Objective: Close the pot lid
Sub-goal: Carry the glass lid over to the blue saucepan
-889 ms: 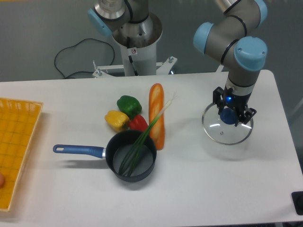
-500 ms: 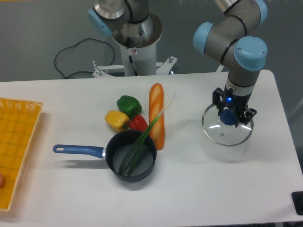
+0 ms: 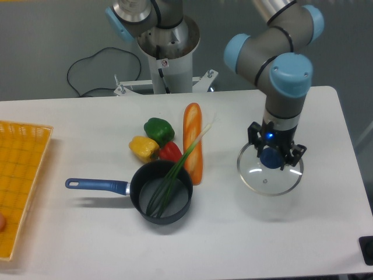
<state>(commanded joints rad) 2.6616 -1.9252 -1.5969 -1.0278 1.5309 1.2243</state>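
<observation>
A white table carries a robot arm's gripper (image 3: 273, 156) closed on the blue knob of the pot lid (image 3: 270, 174), a clear glass disc with a thin metal rim, held towards the right edge of the table and well above its surface. The pot (image 3: 161, 192) — small, dark, with a long blue handle pointing toward the left edge — sits near the middle of the table, well apart from the lid. A green onion (image 3: 176, 171) lies in the pot with its stalk sticking out over the far rim and resting against a baguette (image 3: 193, 142) that touches the pot. This is the likely trouble — the lid may land on the stalk and sit tilted instead of flat. The baguette could also catch the lid's rim on the way over. Three peppers (image 3: 157, 142) cluster just behind the pot. A yellow basket (image 3: 20, 175) occupies the left edge.
</observation>
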